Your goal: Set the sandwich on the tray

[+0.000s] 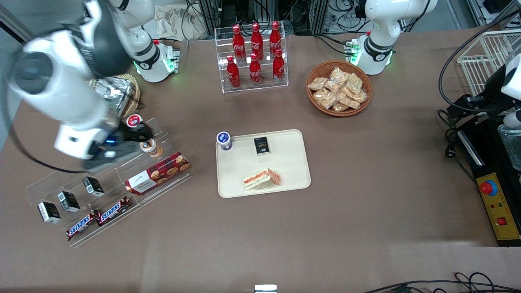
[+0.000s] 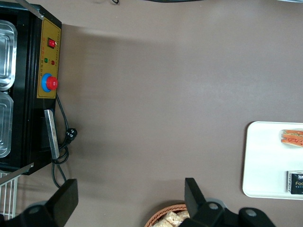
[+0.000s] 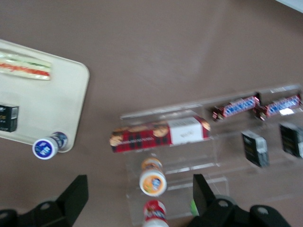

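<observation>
The sandwich, a wrapped wedge with orange-red and green filling, lies on the beige tray, near the tray edge closest to the front camera. It also shows in the right wrist view on the tray, and in the left wrist view on the tray. My right gripper is open and empty. It hangs above the acrylic shelf at the working arm's end of the table, well apart from the tray. Between its fingers I see two small cups on the shelf.
A blue-lidded cup and a black packet sit on the tray. The acrylic shelf holds a cookie box, Snickers bars and small black boxes. A cola bottle rack, a snack basket and a foil container stand farther back.
</observation>
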{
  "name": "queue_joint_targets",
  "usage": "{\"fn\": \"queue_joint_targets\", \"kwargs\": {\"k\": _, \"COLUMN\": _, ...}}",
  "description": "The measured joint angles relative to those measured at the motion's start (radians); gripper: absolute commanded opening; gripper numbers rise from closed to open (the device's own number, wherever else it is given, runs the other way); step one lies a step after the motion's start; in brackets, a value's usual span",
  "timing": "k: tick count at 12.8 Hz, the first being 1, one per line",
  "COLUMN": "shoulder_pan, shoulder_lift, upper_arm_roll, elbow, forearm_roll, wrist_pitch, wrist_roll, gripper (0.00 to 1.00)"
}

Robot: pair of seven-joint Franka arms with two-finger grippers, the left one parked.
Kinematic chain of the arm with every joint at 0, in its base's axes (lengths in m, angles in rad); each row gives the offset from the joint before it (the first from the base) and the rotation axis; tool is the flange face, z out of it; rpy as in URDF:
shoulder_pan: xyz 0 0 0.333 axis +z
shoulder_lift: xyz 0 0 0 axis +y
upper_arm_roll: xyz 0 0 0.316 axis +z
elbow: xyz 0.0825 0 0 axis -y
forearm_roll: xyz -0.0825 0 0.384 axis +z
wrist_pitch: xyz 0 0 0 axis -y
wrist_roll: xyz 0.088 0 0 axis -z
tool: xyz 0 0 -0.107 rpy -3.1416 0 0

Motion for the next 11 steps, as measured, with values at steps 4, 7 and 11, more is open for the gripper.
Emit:
{"fn": "queue_joint_targets", "kwargs": {"k": 4, "shoulder_pan": -0.201, "shoulder_lift": -0.048, "upper_arm_roll": 0.025, "elbow": -0.007, "forearm_roll": -0.001, "wrist_pitch": -0.028, "wrist_roll": -0.028, "gripper": 0.99}}
{"fn": "queue_joint_targets", "kwargs": {"k": 7, "shoulder_pan": -0.268, "shoulder_lift": -0.047, "upper_arm_roll": 0.006, "elbow": -0.025, "forearm_roll": 0.000, "wrist_pitch": -0.028, "wrist_roll": -0.088, "gripper": 0.99}}
{"fn": "queue_joint_targets", "kwargs": {"k": 11, "shoulder_pan": -0.296, "shoulder_lift": -0.050, "upper_arm_roll": 0.006, "elbow": -0.039, "forearm_roll": 0.001, "wrist_pitch": -0.037, "wrist_roll": -0.069, "gripper": 0.99}}
